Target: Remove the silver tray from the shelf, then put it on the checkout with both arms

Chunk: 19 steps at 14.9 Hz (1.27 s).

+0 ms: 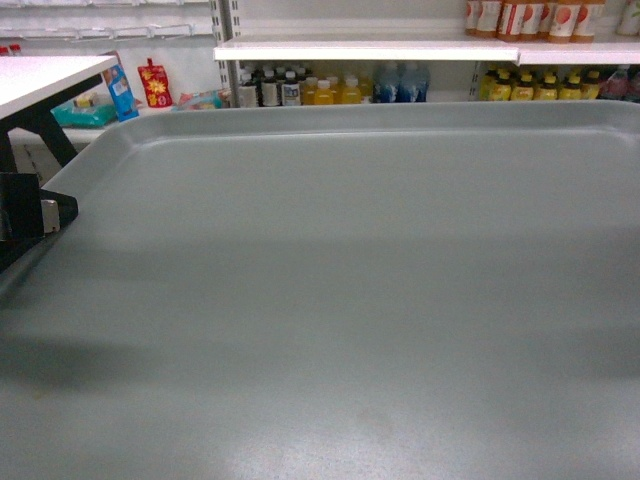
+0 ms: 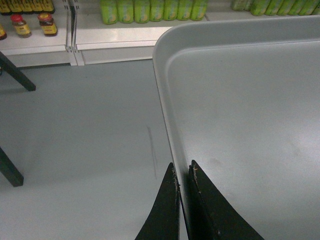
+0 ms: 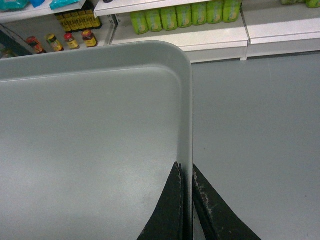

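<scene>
The silver tray fills most of the head view, held up in the air over the grey floor. My left gripper is shut on the tray's left rim, one finger inside and one outside. On the opposite side, my right gripper is shut on the right rim the same way. In the head view only part of the left arm shows at the tray's left edge. The checkout, a white top on black legs, stands at the far left. White shelf boards run along the back.
Bottles of drink stand on the lower shelf behind the tray, and red and blue packets lie beside the checkout. Green bottles and jars line the low shelves. Black checkout legs stand on the floor to the left.
</scene>
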### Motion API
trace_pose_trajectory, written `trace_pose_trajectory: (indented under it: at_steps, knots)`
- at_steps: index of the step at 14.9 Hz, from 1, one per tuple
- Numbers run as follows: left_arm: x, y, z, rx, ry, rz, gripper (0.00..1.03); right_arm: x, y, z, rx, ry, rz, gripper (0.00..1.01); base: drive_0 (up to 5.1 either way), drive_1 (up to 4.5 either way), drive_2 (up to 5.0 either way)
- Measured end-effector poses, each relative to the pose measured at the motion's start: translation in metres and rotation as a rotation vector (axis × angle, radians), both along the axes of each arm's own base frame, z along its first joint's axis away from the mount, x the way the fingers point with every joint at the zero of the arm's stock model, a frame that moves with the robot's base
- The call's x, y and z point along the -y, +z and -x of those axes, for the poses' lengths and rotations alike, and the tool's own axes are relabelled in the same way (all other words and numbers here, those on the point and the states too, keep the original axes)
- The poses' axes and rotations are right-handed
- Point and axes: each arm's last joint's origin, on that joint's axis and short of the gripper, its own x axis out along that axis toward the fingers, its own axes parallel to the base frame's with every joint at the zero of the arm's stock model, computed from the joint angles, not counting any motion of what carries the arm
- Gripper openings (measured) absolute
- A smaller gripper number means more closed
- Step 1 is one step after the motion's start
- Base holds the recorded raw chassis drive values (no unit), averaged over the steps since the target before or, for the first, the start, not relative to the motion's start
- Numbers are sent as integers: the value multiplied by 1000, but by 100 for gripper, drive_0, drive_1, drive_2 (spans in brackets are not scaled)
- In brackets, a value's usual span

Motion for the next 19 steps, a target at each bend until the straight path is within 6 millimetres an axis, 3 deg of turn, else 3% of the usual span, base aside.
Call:
trace_pose_trajectory:
  at_steps: [9, 19]
  knots:
    - [0, 1, 1, 5, 0, 1, 4, 0, 1, 0, 4, 1, -1, 3, 1, -416, 418]
    - [0, 0, 0, 0, 3, -2, 4, 0, 0, 0, -3, -1, 2, 3, 0, 0, 0]
